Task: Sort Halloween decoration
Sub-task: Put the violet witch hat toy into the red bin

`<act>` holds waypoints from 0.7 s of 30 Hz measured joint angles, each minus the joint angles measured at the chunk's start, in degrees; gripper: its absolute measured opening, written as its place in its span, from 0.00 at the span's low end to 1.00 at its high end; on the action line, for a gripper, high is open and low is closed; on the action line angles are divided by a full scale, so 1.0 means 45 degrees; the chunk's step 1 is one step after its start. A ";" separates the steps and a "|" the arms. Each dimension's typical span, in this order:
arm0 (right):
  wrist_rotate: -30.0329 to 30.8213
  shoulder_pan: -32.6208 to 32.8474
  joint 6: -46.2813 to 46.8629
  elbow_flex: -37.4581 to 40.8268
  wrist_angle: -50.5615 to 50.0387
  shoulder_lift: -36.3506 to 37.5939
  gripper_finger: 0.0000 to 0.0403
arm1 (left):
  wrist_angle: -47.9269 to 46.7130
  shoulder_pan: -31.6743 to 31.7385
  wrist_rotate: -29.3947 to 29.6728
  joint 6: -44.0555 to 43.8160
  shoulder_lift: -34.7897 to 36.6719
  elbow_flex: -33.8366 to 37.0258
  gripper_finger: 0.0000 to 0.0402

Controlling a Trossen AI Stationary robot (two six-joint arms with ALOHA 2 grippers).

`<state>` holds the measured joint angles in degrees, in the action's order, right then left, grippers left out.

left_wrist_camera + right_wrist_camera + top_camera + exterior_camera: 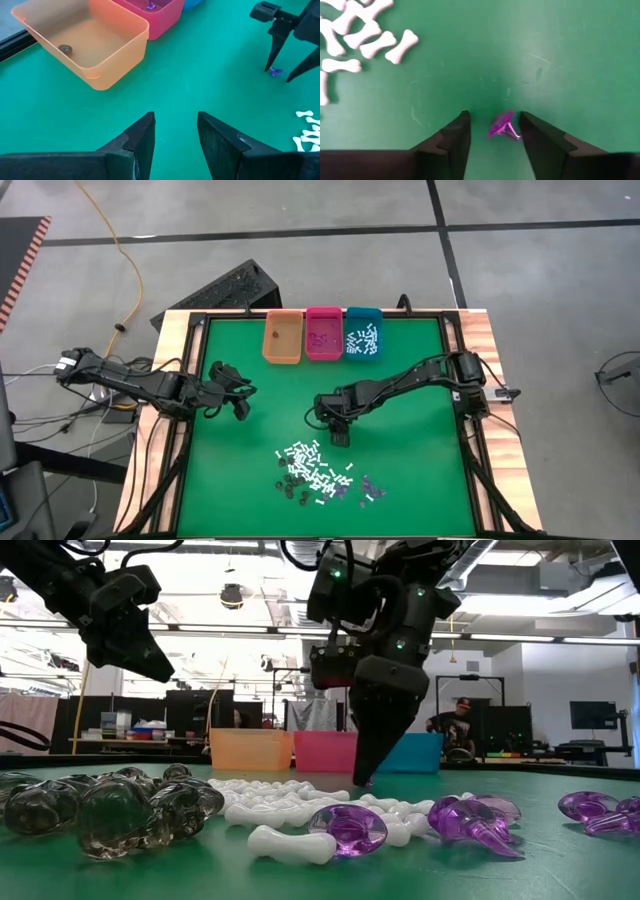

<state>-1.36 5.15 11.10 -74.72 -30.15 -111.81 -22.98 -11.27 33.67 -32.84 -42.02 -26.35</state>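
Observation:
The Halloween decoration is a pile of tiny white bones, purple bits and dark bits (315,472) on the green mat near the table's front edge. In the low view the bones (290,808) lie between dark bits (110,808) and purple bits (352,830). One purple bit (502,125) lies apart on the mat, just beyond the pile. My right gripper (340,438) points down over it, open, with one finger on either side (277,74). My left gripper (240,402) hangs open above the mat's left part, with nothing between its fingers (175,120).
Three bins stand side by side at the mat's far edge: orange (283,340) with one dark bit (65,48) inside, pink (323,333) with purple bits, teal (362,333) with white bones. Bare green mat lies between bins and pile. A person (462,725) sits far behind the table.

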 joint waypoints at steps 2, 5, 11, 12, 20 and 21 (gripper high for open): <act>0.0055 0.0019 0.0001 -0.0003 -0.0105 0.0000 0.41 | -0.0047 -0.0002 0.0000 0.0003 0.0000 0.0000 0.34; 0.0150 0.0015 0.0003 -0.0009 -0.0155 0.0001 0.25 | -0.0102 -0.0004 0.0044 -0.0006 0.0000 0.0000 0.34; 0.0143 0.0019 -0.0090 -0.0033 -0.0092 0.0044 0.04 | -0.0098 -0.0002 0.0063 -0.0026 0.0000 0.0000 0.34; 0.0178 0.0022 -0.0089 -0.0033 -0.0088 0.0044 0.04 | -0.0102 -0.0001 0.0051 -0.0038 0.0000 0.0000 0.34; 0.0348 0.0024 -0.0519 -0.0382 -0.0340 -0.0010 0.04 | -0.0107 0.0000 0.0046 -0.0039 0.0000 0.0000 0.34; 0.0350 0.0021 -0.0606 -0.0465 -0.0357 -0.0010 0.04 | -0.0107 -0.0002 0.0044 -0.0039 0.0000 0.0000 0.34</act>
<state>0.22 5.24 8.37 -76.82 -31.75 -111.85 -23.46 -11.28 33.87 -33.01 -42.02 -26.35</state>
